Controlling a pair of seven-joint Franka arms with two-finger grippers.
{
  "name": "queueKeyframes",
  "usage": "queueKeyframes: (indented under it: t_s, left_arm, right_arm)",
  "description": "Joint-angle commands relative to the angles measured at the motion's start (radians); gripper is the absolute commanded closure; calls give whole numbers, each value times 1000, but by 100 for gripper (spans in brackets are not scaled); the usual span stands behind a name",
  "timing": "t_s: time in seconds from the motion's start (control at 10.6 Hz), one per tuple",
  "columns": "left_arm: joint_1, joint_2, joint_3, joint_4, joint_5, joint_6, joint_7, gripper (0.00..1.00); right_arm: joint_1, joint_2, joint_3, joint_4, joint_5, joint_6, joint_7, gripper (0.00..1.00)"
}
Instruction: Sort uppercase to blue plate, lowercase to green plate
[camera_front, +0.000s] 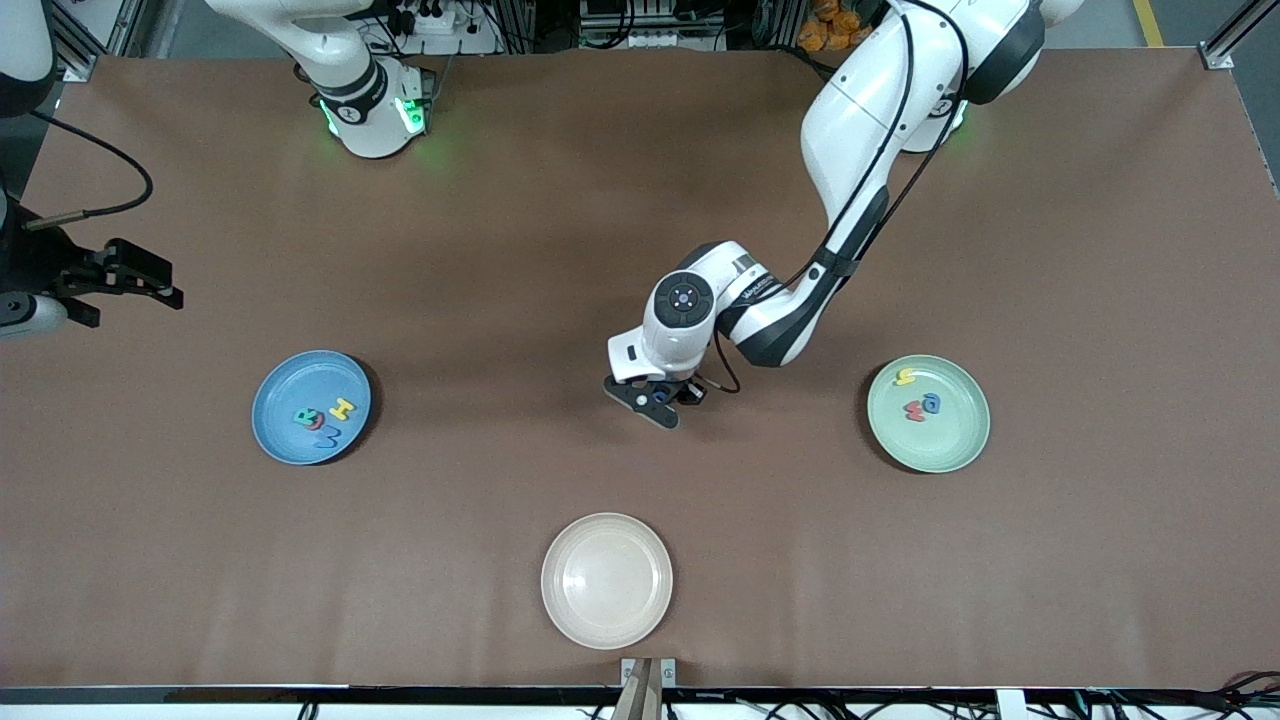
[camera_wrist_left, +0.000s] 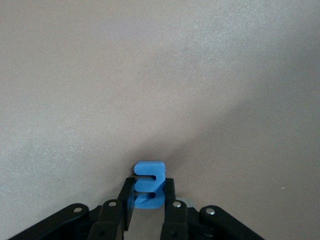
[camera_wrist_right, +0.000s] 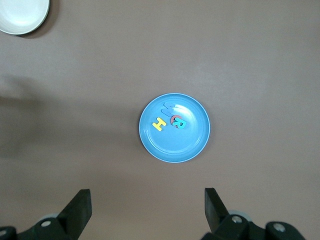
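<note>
sorting nears its end: the left tool (camera_wrist_left: 149, 210), mid-bench, pinches the blue lowercase m (camera_wrist_left: 148, 184), the last loose letter. capitals sit in the blue plate (camera_front: 285, 440), three lowercase in the green plate (camera_front: 950, 450). the right tool (camera_wrist_right: 148, 210) waits, spread wide, above the blue plate.

Front view high overhead; right wrist view shares blue plate (camera_wrist_right: 175, 128).
</note>
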Motion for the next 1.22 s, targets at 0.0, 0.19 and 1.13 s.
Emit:
queueKeyframes:
  t_s: [0.0, 0.19, 1.13]
  left_arm:
    - [8, -24, 9, 13, -22, -62, 59, 96]
    - [39, -61, 9, 11, -21, -120, 121, 100]
    - [332, -309, 7, -237, 72, -411, 463, 100]
  right_arm:
    - [-2, -2, 38, 22, 7, -13, 10, 0]
    - [-20, -5, 46, 16, -1, -22, 17, 0]
    - [-21, -48, 37, -22, -51, -59, 16, 0]
